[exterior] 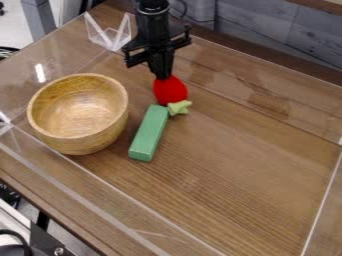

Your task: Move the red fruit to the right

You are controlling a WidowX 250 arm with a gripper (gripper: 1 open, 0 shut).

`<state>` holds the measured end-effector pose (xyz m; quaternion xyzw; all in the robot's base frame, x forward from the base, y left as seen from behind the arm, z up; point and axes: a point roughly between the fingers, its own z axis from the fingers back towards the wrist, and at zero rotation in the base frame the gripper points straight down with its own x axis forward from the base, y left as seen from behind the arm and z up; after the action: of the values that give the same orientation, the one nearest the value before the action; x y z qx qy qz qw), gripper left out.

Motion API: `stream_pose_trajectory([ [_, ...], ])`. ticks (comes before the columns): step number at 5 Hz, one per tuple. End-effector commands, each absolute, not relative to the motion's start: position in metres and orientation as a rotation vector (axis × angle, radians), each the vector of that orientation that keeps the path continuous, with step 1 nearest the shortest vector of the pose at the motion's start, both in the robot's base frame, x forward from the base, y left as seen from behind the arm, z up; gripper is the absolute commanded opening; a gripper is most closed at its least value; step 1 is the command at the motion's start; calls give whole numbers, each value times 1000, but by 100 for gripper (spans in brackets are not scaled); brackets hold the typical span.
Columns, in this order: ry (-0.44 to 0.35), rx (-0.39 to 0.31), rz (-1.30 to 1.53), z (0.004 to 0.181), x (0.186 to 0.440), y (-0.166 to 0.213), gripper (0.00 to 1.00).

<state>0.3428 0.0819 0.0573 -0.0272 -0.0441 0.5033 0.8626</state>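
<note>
The red fruit (168, 90) is a small matte strawberry with a pale green leafy cap (179, 105) at its lower end. It hangs just above or at the wooden table top, right behind the far end of the flat green block (148, 132). My gripper (160, 72) points straight down from the black arm and is shut on the top of the red fruit. Whether the leafy cap touches the table I cannot tell.
A wooden bowl (78, 112) stands at the left, beside the green block. Clear acrylic walls (321, 215) ring the wooden table, with a low front wall and a raised corner at the back left. Bare wood stretches to the right of the fruit.
</note>
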Motion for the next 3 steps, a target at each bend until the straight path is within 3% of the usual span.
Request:
stream_pose_trajectory([
  [1, -170, -88, 1071, 87, 359, 79, 0],
  [3, -183, -56, 1100, 88, 368, 82, 0],
])
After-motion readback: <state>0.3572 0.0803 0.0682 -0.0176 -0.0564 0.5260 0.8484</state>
